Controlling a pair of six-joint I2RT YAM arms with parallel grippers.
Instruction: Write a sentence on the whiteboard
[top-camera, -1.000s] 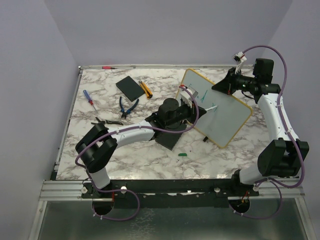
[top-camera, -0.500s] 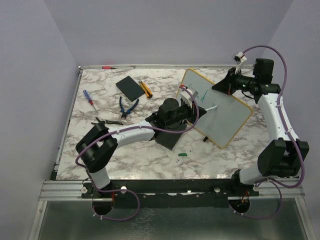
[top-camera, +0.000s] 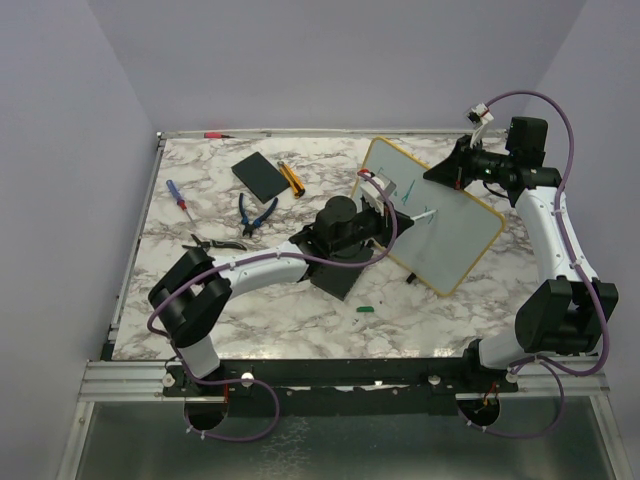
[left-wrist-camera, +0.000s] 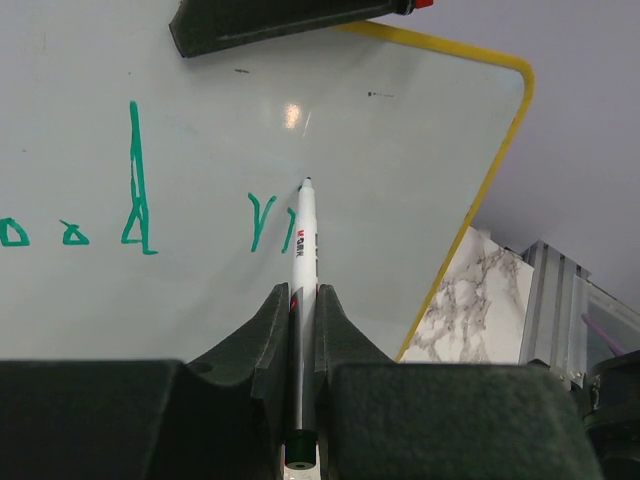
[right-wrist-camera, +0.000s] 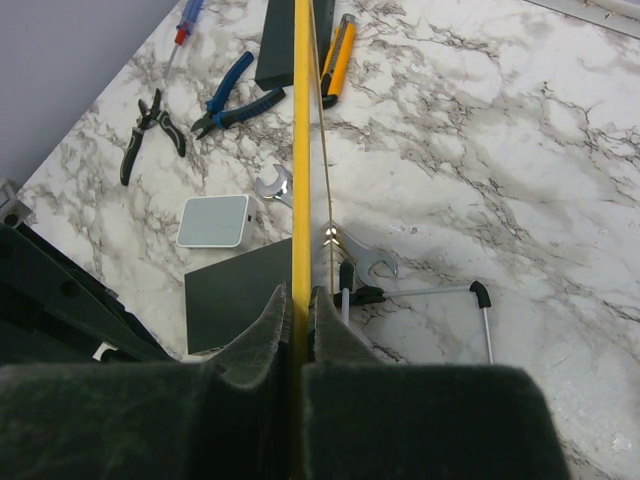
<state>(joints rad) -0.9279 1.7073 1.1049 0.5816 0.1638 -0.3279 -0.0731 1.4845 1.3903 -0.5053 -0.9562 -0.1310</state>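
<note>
Nothing had shifted: the left hand gripped the marker, tip right of the sentence (right hand pinched the whiteboard).

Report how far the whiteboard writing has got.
Done: a few green letters on the whiteboard. In hand: the left hand holds the marker tip at the board; the right hand grips its yellow rim. Left: likely most of the sentence.
</note>
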